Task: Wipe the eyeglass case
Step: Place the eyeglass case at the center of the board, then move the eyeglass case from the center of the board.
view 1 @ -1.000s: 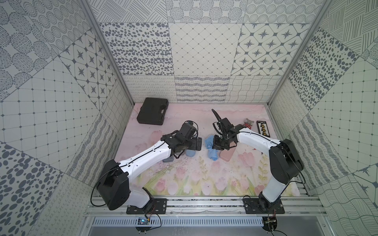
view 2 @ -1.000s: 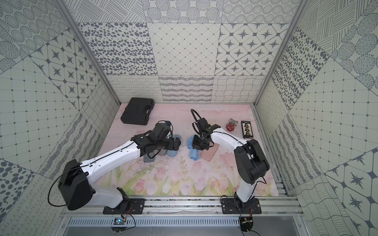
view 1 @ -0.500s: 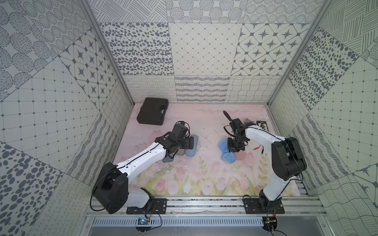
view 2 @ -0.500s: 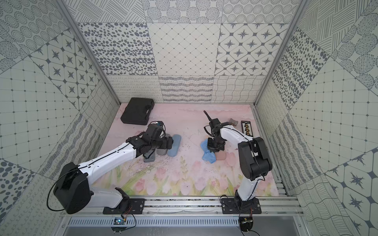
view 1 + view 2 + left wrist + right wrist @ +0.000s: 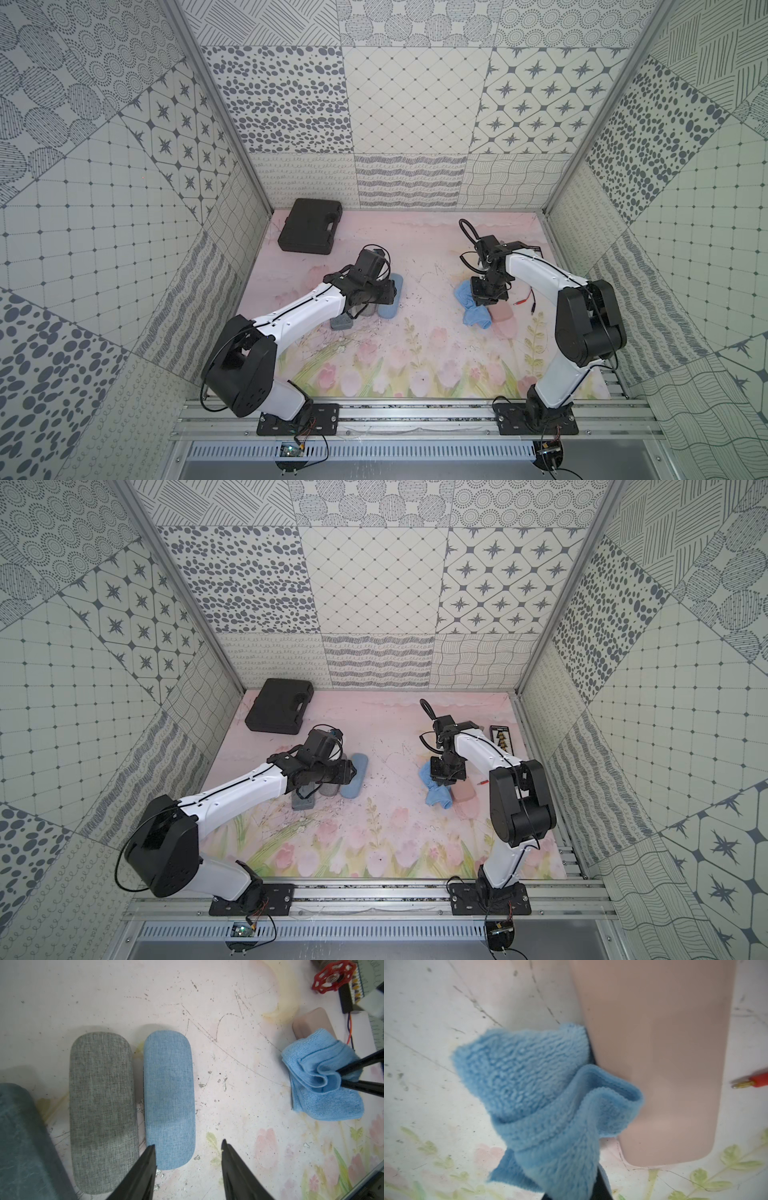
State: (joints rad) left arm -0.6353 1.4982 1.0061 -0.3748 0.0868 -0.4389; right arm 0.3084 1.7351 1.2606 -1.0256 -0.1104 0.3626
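The left fingers [image 5: 145,1167] stand spread to either side of one end of the blue case [image 5: 169,1088]. One is at its edge and the other is clear of it, with bare surface [image 5: 239,1053] showing between, so they grip nothing. The right fingers [image 5: 365,1088] are pinched tight on a bunched blue cloth [image 5: 324,1093], which drapes onto the surface and touches the side of a pink case [image 5: 654,1064]. The blue case lies flat and closed just beside a grey case [image 5: 101,1105], well apart from the cloth. The cloth lies partly over the pink case and is moving against it, so I judge the wiping under way here. Which case is meant is unclear. The cloth must yet be rubbed further over its lid.
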